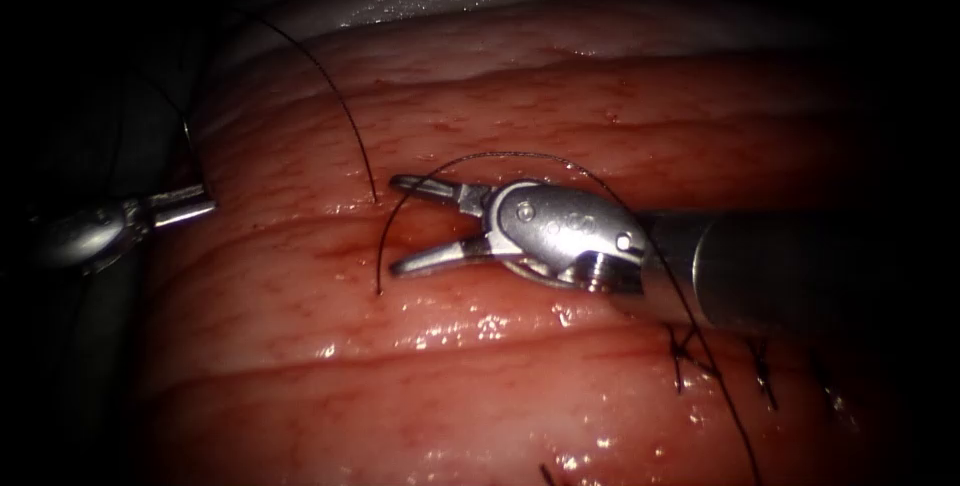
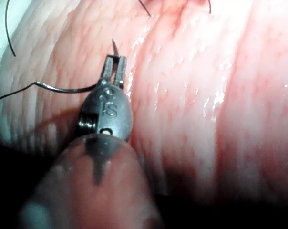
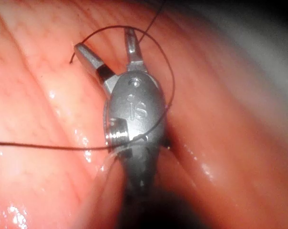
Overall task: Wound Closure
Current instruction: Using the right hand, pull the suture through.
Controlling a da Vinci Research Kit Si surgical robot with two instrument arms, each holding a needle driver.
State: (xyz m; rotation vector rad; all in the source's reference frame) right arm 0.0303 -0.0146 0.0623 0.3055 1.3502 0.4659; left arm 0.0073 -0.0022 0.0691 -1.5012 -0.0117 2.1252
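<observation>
On the wet tissue (image 1: 300,366), thread (image 1: 480,158) is arching over the right tool (image 1: 400,226), its jaws spread and empty. At the left edge, the left tool (image 1: 185,206) is pinching the needle (image 2: 63,88), clear of the tissue.

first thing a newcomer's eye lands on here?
The right gripper, wide open and holding nothing, over the middle of the tissue, with dark thread arching over it and running into the tissue just left of its tips. Next, the left gripper at the tissue's left edge, shut on the curved needle, which is out of the tissue. Finished stitches sit below the right tool's shaft.
</observation>
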